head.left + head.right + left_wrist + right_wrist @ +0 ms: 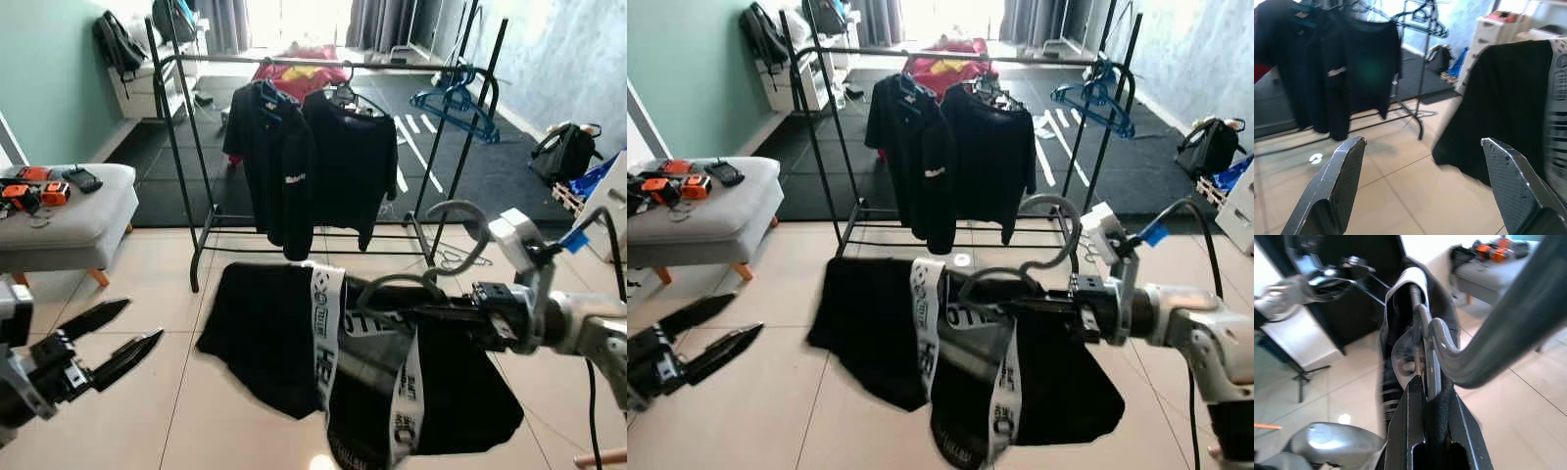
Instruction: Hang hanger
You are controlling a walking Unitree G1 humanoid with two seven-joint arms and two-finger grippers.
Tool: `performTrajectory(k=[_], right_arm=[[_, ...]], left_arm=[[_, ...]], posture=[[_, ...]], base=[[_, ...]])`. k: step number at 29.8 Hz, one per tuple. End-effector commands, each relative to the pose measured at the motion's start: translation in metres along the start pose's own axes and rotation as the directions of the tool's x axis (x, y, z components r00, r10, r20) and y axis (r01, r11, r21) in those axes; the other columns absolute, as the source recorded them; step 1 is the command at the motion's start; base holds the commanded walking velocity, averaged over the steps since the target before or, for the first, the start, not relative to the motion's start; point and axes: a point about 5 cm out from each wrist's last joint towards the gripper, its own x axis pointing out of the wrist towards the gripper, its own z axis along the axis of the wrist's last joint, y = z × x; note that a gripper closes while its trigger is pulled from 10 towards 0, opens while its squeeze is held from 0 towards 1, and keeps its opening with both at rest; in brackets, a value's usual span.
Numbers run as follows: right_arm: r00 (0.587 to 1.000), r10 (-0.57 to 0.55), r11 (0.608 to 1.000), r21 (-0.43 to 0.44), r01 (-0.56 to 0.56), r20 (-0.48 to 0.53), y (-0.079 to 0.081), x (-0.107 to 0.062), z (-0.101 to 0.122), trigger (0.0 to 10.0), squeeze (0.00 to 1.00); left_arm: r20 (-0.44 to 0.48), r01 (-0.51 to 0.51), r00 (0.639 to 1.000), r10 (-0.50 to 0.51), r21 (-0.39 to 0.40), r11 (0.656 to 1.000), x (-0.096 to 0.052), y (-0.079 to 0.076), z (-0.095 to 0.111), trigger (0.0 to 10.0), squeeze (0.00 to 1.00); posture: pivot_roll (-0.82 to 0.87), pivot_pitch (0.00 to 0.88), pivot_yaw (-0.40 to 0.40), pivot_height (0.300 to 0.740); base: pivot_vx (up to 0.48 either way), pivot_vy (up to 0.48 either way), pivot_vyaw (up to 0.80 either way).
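My right end effector (1058, 305): clamped on the hanger (1038, 257) carrying a black garment (882, 333).
My left end effector (127, 338): fingers wide apart, high above the floor (225, 411).

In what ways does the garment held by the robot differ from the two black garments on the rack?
The black garment with white lettered bands hangs on a grey hanger clamped in the right gripper, in front of the black metal clothes rack; the two plain black shirts hang from the rack's top bar. The held garment hangs low and spread wide; the shirts hang higher, narrower. All are mainly black.
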Motion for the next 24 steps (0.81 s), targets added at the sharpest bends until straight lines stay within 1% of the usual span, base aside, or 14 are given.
performTrajectory(k=[1, 2, 3, 5, 6, 7, 9, 10, 11, 14, 16, 17, 22, 24], right_arm=[[0.989, -0.147, 0.989, 0.002, 0.147, -0.001, -0.013, -0.001, -0.005, 9.3, 0.00], [0.937, -0.350, 0.937, 0.010, 0.350, 0.010, -0.030, 0.007, -0.018, 10.0, 0.00], [0.857, -0.514, 0.857, 0.060, 0.511, 0.041, -0.039, 0.019, -0.034, 10.0, 0.00], [0.857, -0.514, 0.857, 0.060, 0.511, 0.041, -0.039, 0.019, -0.034, 10.0, 0.00], [0.779, -0.623, 0.778, 0.156, 0.608, 0.073, -0.039, 0.035, -0.056, 10.0, 0.00], [0.779, -0.623, 0.778, 0.156, 0.608, 0.073, -0.039, 0.035, -0.056, 10.0, 0.00], [0.731, -0.676, 0.731, 0.215, 0.648, 0.095, -0.033, 0.047, -0.077, 10.0, 0.00], [0.731, -0.676, 0.731, 0.215, 0.648, 0.095, -0.033, 0.047, -0.077, 10.0, 0.00], [0.712, -0.697, 0.710, 0.223, 0.668, 0.086, -0.029, 0.051, -0.091, 10.0, 0.00], [0.700, -0.711, 0.699, 0.161, 0.697, 0.057, -0.027, 0.056, -0.100, 10.0, 0.00], [0.683, -0.728, 0.679, 0.187, 0.710, 0.052, -0.033, 0.052, -0.100, 10.0, 0.00], [0.668, -0.741, 0.663, 0.224, 0.714, 0.065, -0.041, 0.049, -0.098, 10.0, 0.00], [0.654, -0.753, 0.653, 0.212, 0.727, 0.074, -0.042, 0.052, -0.098, 10.0, 0.00], [0.648, -0.757, 0.649, 0.204, 0.732, 0.084, -0.041, 0.055, -0.099, 10.0, 0.00]], left_arm=[[-0.015, -0.107, 0.994, 0.107, -0.020, 0.994, -0.001, 0.006, -0.010, 10.0, 0.00], [-0.066, -0.296, 0.954, 0.293, -0.051, 0.954, 0.002, 0.004, -0.032, 10.0, 0.00], [-0.136, -0.475, 0.877, 0.461, -0.089, 0.876, 0.003, -0.007, -0.056, 10.0, 0.00], [-0.136, -0.475, 0.877, 0.461, -0.089, 0.876, 0.003, -0.007, -0.056, 10.0, 0.00], [-0.211, -0.621, 0.779, 0.591, -0.127, 0.773, 0.003, -0.029, -0.078, 10.0, 0.00], [-0.211, -0.621, 0.779, 0.591, -0.127, 0.773, 0.003, -0.029, -0.078, 10.0, 0.00], [-0.201, -0.663, 0.748, 0.633, -0.177, 0.727, 0.002, -0.045, -0.082, 10.0, 0.00], [-0.201, -0.663, 0.748, 0.633, -0.177, 0.727, 0.002, -0.045, -0.082, 10.0, 0.00], [-0.251, -0.695, 0.713, 0.655, -0.126, 0.708, -0.001, -0.049, -0.087, 10.0, 0.00], [-0.266, -0.679, 0.720, 0.641, -0.078, 0.730, -0.004, -0.054, -0.092, 10.0, 0.00], [-0.253, -0.676, 0.722, 0.644, -0.059, 0.735, -0.003, -0.052, -0.092, 10.0, 0.00], [-0.217, -0.670, 0.732, 0.645, -0.063, 0.739, 0.003, -0.047, -0.091, 10.0, 0.00], [-0.206, -0.677, 0.727, 0.655, -0.061, 0.733, 0.008, -0.048, -0.091, 10.0, 0.00], [-0.201, -0.668, 0.735, 0.648, -0.046, 0.743, 0.012, -0.050, -0.090, 10.0, 0.00]], posture=[[-0.08, 0.022, 0.000, 0.740], [-0.09, 0.029, -0.001, 0.740], [-0.10, 0.033, 0.001, 0.740], [-0.10, 0.033, 0.001, 0.740], [-0.10, 0.035, -0.011, 0.740], [-0.10, 0.035, -0.011, 0.740], [-0.09, 0.030, -0.026, 0.740], [-0.09, 0.030, -0.026, 0.740], [-0.07, 0.025, -0.031, 0.740], [-0.06, 0.027, -0.034, 0.740], [-0.07, 0.022, -0.035, 0.740], [-0.08, 0.019, -0.032, 0.740], [-0.08, 0.014, -0.034, 0.740], [-0.09, 0.008, -0.034, 0.740]], base=[[0.000, 0.000, 0.00], [0.000, 0.000, 0.00], [0.000, 0.000, 0.00], [0.000, 0.000, 0.00], [0.000, 0.000, 0.00], [0.000, 0.000, 0.00], [0.000, 0.000, 0.00], [0.000, 0.000, 0.00], [0.000, 0.000, 0.00], [0.000, 0.000, 0.00], [0.439, 0.000, 0.00], [0.439, 0.000, 0.00], [0.436, 0.000, 0.00], [0.439, 0.000, 0.00]])
